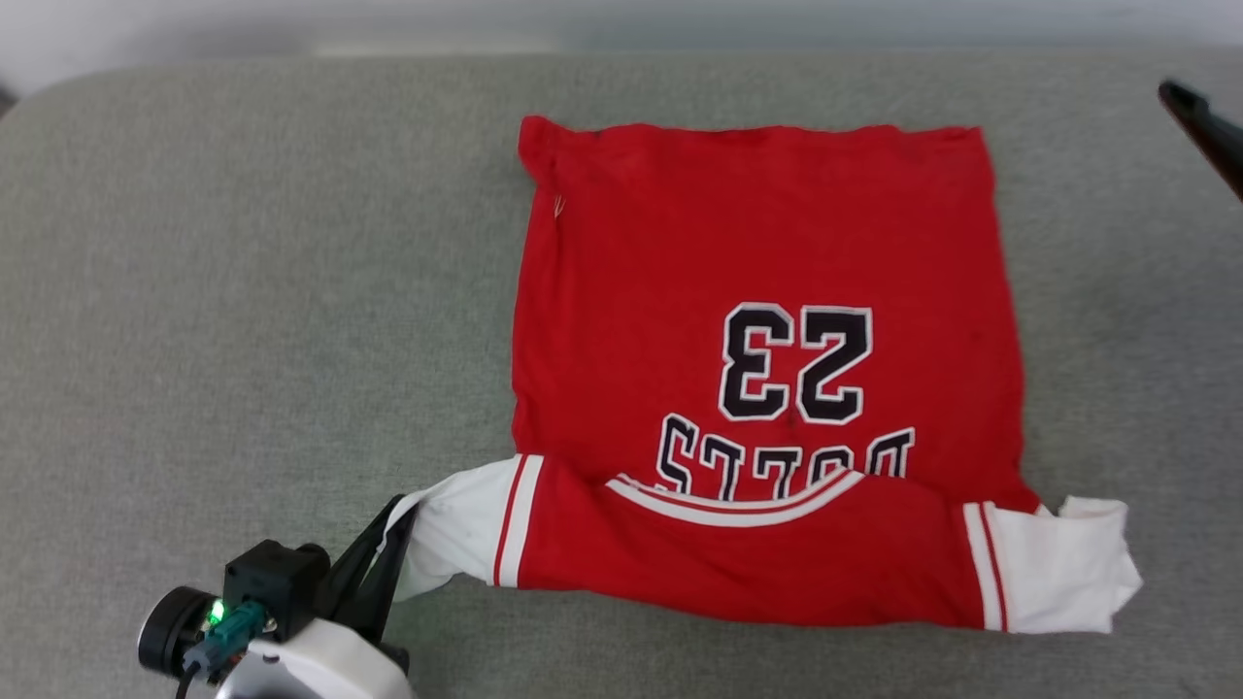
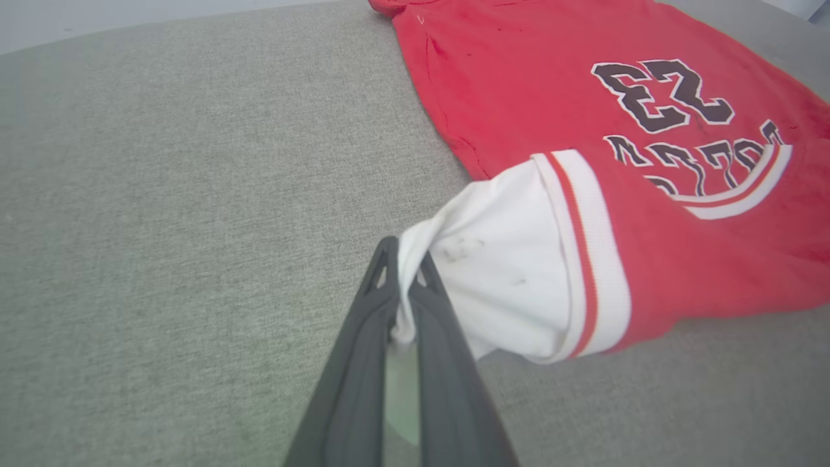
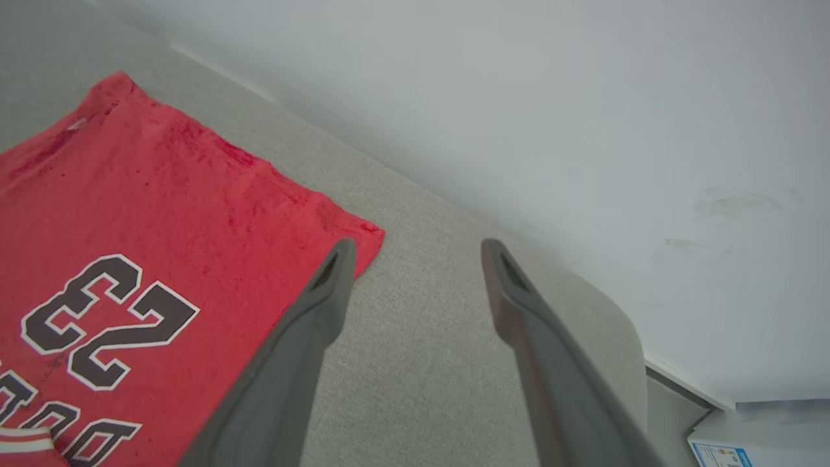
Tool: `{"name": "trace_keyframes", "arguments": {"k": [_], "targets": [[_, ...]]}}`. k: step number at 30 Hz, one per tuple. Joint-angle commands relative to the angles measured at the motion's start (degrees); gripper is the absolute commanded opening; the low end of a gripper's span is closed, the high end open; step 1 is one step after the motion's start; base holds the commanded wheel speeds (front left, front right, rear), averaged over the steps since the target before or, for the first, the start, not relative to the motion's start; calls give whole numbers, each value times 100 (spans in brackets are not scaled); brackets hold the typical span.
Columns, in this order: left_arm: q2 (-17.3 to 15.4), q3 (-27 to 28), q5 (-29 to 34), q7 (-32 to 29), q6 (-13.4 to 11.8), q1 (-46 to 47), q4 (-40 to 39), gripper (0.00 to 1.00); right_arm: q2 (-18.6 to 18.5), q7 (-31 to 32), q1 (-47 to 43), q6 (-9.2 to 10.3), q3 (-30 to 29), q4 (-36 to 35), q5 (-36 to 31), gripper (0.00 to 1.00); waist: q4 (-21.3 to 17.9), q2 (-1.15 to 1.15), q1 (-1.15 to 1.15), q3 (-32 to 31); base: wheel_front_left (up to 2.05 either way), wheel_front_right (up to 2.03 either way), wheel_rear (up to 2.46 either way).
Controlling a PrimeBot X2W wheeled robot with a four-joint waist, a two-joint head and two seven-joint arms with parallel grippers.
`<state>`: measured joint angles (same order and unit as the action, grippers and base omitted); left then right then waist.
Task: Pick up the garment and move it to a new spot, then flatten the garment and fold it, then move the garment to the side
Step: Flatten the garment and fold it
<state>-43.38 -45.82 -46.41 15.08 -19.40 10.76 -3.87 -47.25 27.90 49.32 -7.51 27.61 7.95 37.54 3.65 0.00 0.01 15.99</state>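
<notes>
At the lower left, the left hand (image 1: 396,519) is clamped on the tip of the white left-side sleeve (image 2: 499,285) of the red soft-fabric jersey garment (image 1: 767,252) with the black 23, which lies flat on the grey fabric-covered worktop (image 1: 243,291). Its folded-over near band runs left to right and ends in the free white right-side sleeve (image 1: 1068,563). The right hand (image 3: 418,250), fingers wide apart and empty, hovers off the far right corner, well apart from that sleeve. To match the left it would likely need to travel toward the near edge.
</notes>
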Motion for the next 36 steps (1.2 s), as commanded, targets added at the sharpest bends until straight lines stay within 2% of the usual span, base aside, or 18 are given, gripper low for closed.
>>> {"name": "trace_keyframes", "arguments": {"k": [1, 4, 8, 12, 18, 27, 28, 29, 36], "targets": [[36, 30, 48, 12, 0, 128, -39, 0, -10, 455, 219, 4, 202, 109, 158, 100, 310, 0, -1, 455, 0, 0, 0], [105, 43, 155, 12, 28, 361, -115, 0, -59, 1528, 1034, 5, 502, 386, 254, 100, 504, 0, -1, 813, 0, 0, 0], [238, 135, 281, 13, 73, 573, -250, 0, 241, 2572, 1692, 3, 657, 978, 338, 100, 691, 0, -1, 1239, 0, 0, 0], [324, 220, 463, 12, 81, 725, -393, 0, 538, 3350, 2200, 4, 534, 1553, 235, 100, 826, 0, -1, 1627, 0, 0, 0], [370, 325, 687, 12, 44, 862, -565, 0, 973, 3678, 2457, 4, 288, 2094, -115, 100, 953, 0, -1, 2068, 0, 0, 0], [401, 365, 812, 8, -4, 907, -592, 0, 1188, 3718, 1739, 3, 272, 2487, -187, 100, 1020, 0, -1, 2234, 0, 0, 0], [401, 370, 818, 8, -13, 901, -581, 0, 1173, 3689, 1744, 2, 264, 2453, -203, 44, 1015, 0, -1, 2212, 0, 0, 0], [407, 381, 819, 8, -28, 889, -569, 0, 1162, 3672, 1767, 2, 246, 2418, -206, 0, 1008, 0, -1, 2176, 0, 0, 0], [442, 367, 795, 9, -53, 724, -491, 0, 992, 3171, 1954, 4, 150, 2082, -86, 0, 858, 0, -1, 1619, 0, 0, 0]]}}
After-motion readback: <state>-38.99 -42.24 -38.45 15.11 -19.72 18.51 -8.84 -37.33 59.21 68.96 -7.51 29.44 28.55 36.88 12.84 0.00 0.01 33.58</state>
